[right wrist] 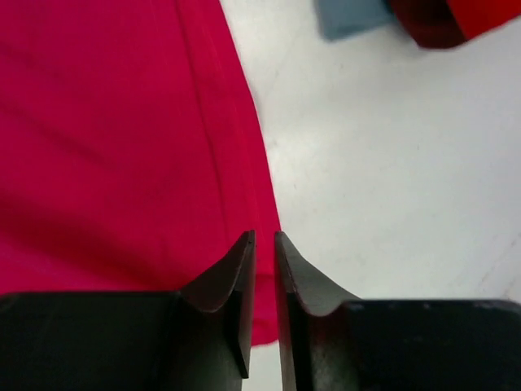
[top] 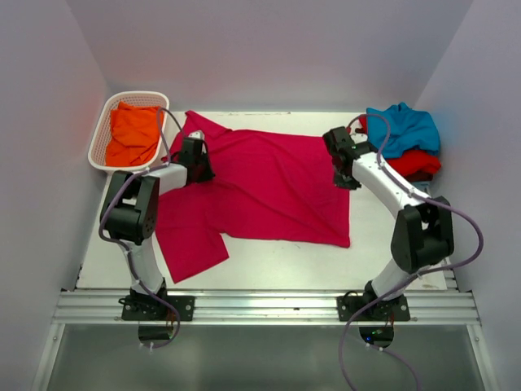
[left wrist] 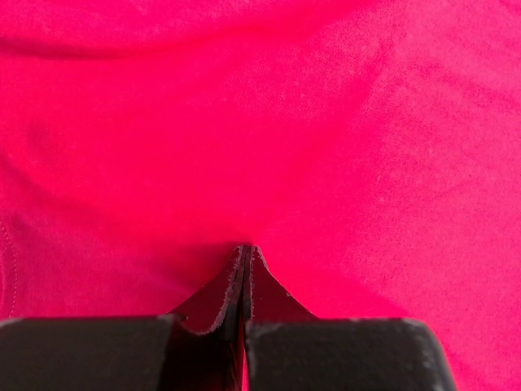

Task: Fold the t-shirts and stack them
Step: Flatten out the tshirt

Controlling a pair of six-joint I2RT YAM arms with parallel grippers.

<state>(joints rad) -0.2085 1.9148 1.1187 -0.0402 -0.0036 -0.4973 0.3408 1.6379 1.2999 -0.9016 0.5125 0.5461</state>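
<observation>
We see the crimson-pink cloth t-shirt (top: 269,183) spread flat across the middle of the white worktop (top: 383,244), one sleeve reaching toward the near left edge. Our left gripper (left wrist: 246,251) sits over the shirt's left part, its fingers pressed together. Our right gripper (right wrist: 264,236) hangs at the shirt's right edge, fingers a slit apart. A teal-blue shirt (top: 407,126) and a red shirt (top: 417,161) are heaped in the far right corner. An orange shirt (top: 134,134) lies in the white plastic lattice basket (top: 99,142) at the far left corner.

High overview; wrist close-ups over shirt (top: 277,187)
</observation>
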